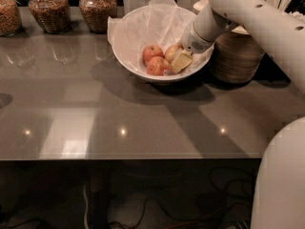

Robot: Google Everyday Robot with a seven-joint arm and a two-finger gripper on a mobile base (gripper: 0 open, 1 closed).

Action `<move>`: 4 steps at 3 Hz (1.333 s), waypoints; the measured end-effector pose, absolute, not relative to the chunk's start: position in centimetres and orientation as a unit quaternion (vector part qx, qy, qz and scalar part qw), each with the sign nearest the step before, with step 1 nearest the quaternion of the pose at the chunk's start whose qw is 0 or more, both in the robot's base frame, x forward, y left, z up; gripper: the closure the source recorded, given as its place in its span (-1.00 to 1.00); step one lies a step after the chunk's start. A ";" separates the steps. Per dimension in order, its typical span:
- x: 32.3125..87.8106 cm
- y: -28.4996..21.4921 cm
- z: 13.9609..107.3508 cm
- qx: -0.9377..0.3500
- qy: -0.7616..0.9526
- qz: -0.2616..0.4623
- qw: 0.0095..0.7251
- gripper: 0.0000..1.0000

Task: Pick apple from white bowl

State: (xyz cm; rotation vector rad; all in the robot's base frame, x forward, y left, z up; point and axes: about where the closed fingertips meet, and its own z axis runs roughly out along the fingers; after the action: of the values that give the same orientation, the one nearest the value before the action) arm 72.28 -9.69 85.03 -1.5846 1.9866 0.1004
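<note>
The white bowl (138, 42), lined with crinkled white tissue paper, stands at the back middle of the grey table. Three apples lie in it. The pale yellowish apple (171, 50) is on the right, and two red apples (152, 53) (157, 67) lie to its left. My gripper (181, 61) reaches down into the bowl from the right. Its pale tip sits against the front right of the pale apple and hides part of it. My white arm (248, 13) crosses over the bowl's right rim.
A stack of beige disposable bowls (238, 56) stands right beside the white bowl, under my arm. Three glass jars of brown food (97, 4) line the back left. The table's front edge (128, 157) runs across the middle of the view.
</note>
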 end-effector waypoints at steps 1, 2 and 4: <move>72.4 -9.7 84.6 -0.595 0.748 0.038 0.293 0.14; 72.4 -10.1 84.8 -0.588 0.752 0.035 0.294 0.61; 70.7 -13.0 89.1 -0.558 0.764 0.030 0.322 1.00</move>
State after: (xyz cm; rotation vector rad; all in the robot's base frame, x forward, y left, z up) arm 70.73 -13.05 89.11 -1.4648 2.0071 0.0800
